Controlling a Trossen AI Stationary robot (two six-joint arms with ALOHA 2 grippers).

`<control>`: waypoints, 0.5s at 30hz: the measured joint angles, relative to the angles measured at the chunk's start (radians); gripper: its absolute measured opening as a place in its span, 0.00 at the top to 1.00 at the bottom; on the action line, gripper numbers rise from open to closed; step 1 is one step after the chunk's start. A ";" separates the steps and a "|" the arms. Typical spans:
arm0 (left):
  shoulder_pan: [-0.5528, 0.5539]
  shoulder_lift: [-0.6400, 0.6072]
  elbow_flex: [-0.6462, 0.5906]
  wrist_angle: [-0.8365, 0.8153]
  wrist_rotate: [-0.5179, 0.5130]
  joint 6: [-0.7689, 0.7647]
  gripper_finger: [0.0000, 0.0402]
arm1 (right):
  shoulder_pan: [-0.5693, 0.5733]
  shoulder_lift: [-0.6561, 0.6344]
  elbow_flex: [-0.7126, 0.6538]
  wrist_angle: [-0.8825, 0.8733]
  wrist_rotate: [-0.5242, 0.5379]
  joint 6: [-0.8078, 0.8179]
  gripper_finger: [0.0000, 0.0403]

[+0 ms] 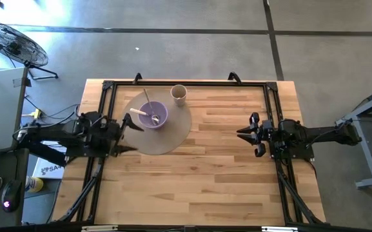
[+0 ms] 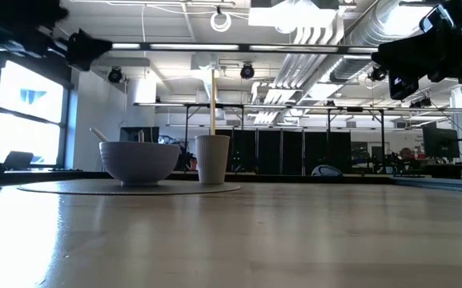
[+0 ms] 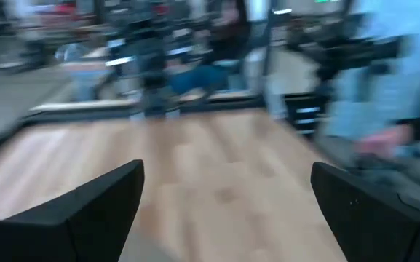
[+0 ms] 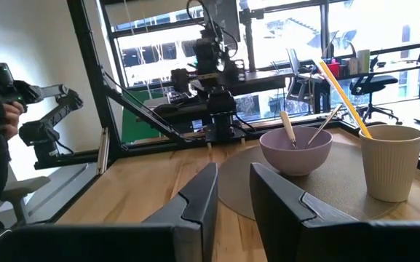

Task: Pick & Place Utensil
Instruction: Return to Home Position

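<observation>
left pincer (image 3: 228, 173) gapes empty; right pincer (image 4: 233, 171) barely parted, empty; yellow straw (image 4: 344, 97) slants in ribbed white cup (image 4: 390, 161).

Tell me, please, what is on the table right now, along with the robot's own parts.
table: one, light wood, under everything.
placemat: one, gray, round, on the table in front of the left arm.
bowl: one, purple, on the placemat.
silver spoon: one, silver, leaning in the bowl.
pale-handled utensil: one, also in the bowl.
cup: one, white, at the placemat's rim beside the bowl.
straw: one, yellow, standing in the cup.
left gripper: dark, raised by the placemat's edge, fingers wide apart, empty.
right gripper: dark, over the table's right side, fingers a narrow gap apart, empty.
</observation>
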 joint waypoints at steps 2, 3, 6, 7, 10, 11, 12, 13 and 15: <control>0.027 -0.005 -0.018 -0.002 -0.079 0.010 0.04 | 0.000 0.000 0.000 0.000 0.000 0.000 0.81; 0.039 -0.010 -0.028 -0.002 -0.129 0.016 0.04 | 0.000 0.000 0.000 0.000 0.000 0.000 0.82; 0.066 -0.030 -0.065 0.030 -0.245 0.018 0.04 | 0.000 0.000 0.000 0.000 0.000 0.000 0.82; 0.072 -0.043 -0.080 0.051 -0.255 0.018 0.04 | 0.000 0.000 0.000 0.000 0.000 0.000 0.82; 0.072 -0.103 -0.117 0.102 -0.240 0.023 0.04 | 0.000 0.000 0.000 0.000 0.000 0.000 0.81; 0.071 -0.131 -0.127 0.104 -0.233 0.025 0.04 | 0.000 0.000 0.000 0.000 0.000 0.000 0.81; 0.071 -0.163 -0.137 0.102 -0.232 0.025 0.04 | 0.000 0.000 0.000 0.000 0.000 0.000 0.81; 0.071 -0.197 -0.145 0.094 -0.233 0.026 0.04 | 0.000 0.000 0.000 0.000 0.000 0.000 0.82; 0.071 -0.225 -0.165 0.090 -0.240 0.026 0.04 | 0.000 0.000 0.000 0.000 0.000 0.000 0.82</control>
